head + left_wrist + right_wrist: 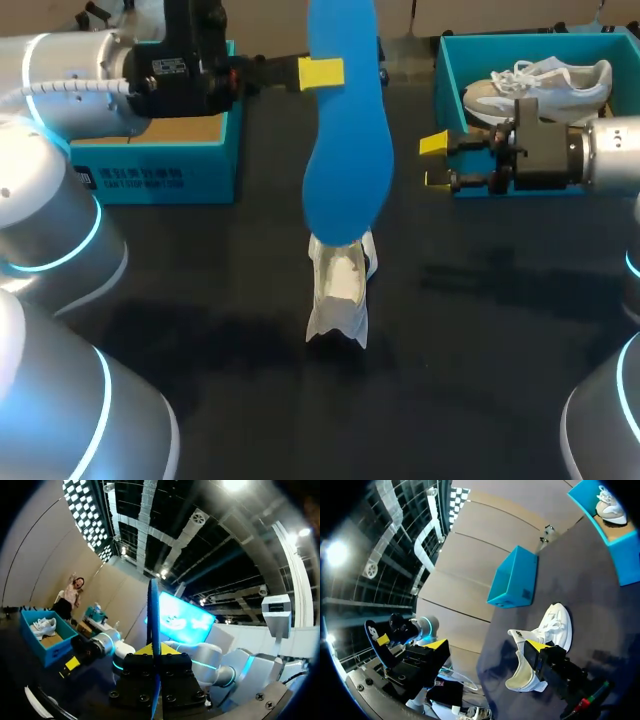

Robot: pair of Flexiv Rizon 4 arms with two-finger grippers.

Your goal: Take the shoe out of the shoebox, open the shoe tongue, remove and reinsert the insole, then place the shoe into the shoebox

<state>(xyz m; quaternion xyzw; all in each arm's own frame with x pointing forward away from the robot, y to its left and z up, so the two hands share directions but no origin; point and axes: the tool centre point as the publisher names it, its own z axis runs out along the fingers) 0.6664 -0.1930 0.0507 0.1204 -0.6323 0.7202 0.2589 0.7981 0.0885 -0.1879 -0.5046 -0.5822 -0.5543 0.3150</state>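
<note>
Left gripper (pixel 322 72): clenching on the upper part of the blue insole (pixel 345 140) and holding it high over the middle of the surface (pixel 480 330). In the left wrist view the sheet is showing edge-on between the yellow tips. Right gripper (pixel 437 160): released, carrying nothing, hovering just in front of the shoebox (pixel 520 35). White shoe (pixel 340 285): sitting on the surface outside the box, appearing just below the insole's lower end. Step in hand, by judgement: removing the insole. Doing it well is likely calling for three things: keeping a firm hold on the insole, drawing it straight up out of the shoe's mouth, and using the idle gripper to steady the heel so the light shoe is not tipping or sliding. Surface: dark, matte. The shoebox, at the far right, is holding a second shoe (pixel 545 85), and a second teal box (pixel 150 165) is standing at the far left. Both are sitting well apart from the white shoe, leaving working room around it.
</note>
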